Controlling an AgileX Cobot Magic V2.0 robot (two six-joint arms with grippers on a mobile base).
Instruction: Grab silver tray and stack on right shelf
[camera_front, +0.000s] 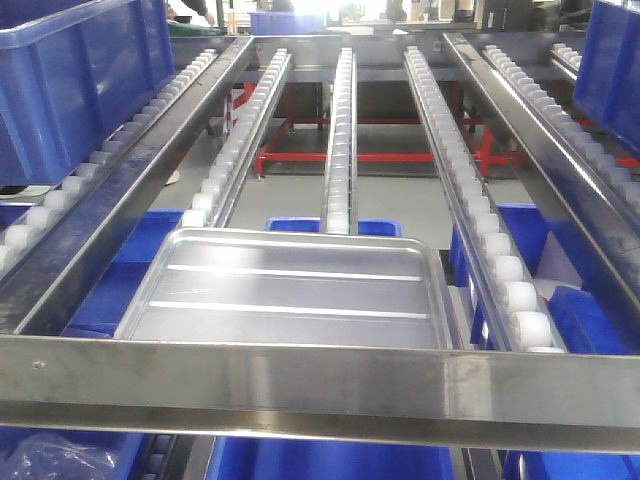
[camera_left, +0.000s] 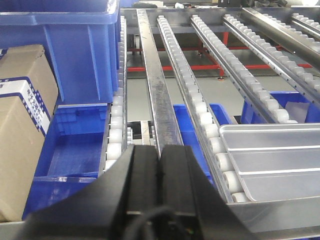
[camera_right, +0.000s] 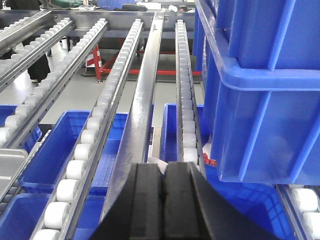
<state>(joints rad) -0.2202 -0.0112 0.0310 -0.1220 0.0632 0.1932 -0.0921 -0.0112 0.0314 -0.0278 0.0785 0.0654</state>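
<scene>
Silver tray (camera_front: 290, 290) on roller rails (camera_front: 340, 130) — behind crossbar (camera_front: 320, 385).

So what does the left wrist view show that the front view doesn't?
Only the left wrist view: a cardboard box beside the rack, and the left gripper, its black fingers closed together. Only the front view: the whole silver tray, which the wrist view cuts off at its right edge. Both: the tray lying on the roller rails, with blue bins around.

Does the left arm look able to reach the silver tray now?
Probably yes: the silver tray lies uncovered on the roller rails, to the right of the left gripper. Its shut jaws must open first.
</scene>
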